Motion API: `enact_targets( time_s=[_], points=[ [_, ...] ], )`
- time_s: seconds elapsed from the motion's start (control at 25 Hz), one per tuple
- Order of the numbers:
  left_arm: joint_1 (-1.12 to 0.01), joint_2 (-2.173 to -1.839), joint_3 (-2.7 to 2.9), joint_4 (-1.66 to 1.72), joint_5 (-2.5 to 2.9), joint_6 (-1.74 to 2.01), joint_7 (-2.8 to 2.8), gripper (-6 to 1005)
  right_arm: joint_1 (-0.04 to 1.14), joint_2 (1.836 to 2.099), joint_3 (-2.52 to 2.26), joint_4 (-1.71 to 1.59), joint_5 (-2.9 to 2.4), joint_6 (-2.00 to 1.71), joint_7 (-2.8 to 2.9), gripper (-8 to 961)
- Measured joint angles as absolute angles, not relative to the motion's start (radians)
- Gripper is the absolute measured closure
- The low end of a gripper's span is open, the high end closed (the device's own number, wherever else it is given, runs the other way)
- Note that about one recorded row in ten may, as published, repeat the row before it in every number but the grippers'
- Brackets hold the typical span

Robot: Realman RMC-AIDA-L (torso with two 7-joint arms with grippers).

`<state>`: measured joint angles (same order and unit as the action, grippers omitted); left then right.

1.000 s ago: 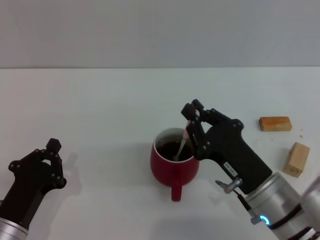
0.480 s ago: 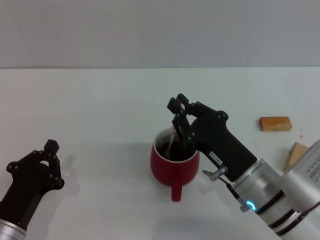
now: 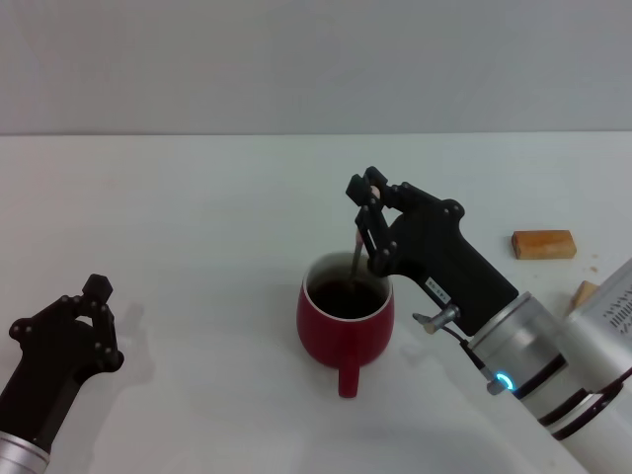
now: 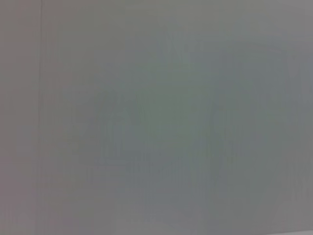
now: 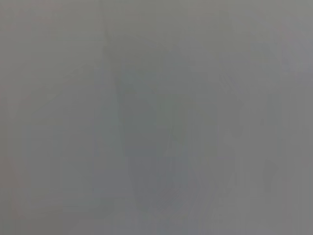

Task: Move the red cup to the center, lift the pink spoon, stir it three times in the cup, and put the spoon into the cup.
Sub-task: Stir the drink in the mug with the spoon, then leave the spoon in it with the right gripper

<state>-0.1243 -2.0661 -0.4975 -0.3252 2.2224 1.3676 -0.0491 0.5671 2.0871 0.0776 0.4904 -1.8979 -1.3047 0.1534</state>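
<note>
Dipping below the right hand [image 3: 366, 209], the pink spoon [image 3: 354, 263] enters the red cup [image 3: 346, 326]

Spoon [image 3: 354, 265] in cup [image 3: 345, 326], blocks [image 3: 543, 244] far right

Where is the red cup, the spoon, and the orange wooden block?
red cup [image 3: 346, 334]: head view, on its round red belly.
pink spoon [image 3: 355, 259]: head view, on the grey neck above the liquid.
wooden block [image 3: 543, 244]: head view, on its top face.

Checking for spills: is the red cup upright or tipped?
Upright. The red cup stands on the table, rim level, dark liquid inside, the pink spoon dipping in.
</note>
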Motion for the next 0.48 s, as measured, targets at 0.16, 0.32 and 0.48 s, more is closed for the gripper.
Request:
enact_targets(
  time_s=[0.16, 0.32, 0.48],
  points=[
    [-0.124, -2.066, -0.497, -0.325, 2.222, 1.365, -0.049, 999, 0.552, 2.085, 0.078, 0.488, -1.901, -1.319, 0.153, 892],
    [-0.125, -2.066, -0.497, -0.325, 2.223, 1.365, -0.049, 999, 0.511, 2.082, 0.073, 0.493, -1.909, -1.352, 0.153, 892],
    [-0.126, -2.066, -0.497, -0.325, 2.223, 1.365, -0.049, 999, 0.460, 2.081, 0.070, 0.503, -1.927, -1.389, 0.153, 892]
  ],
)
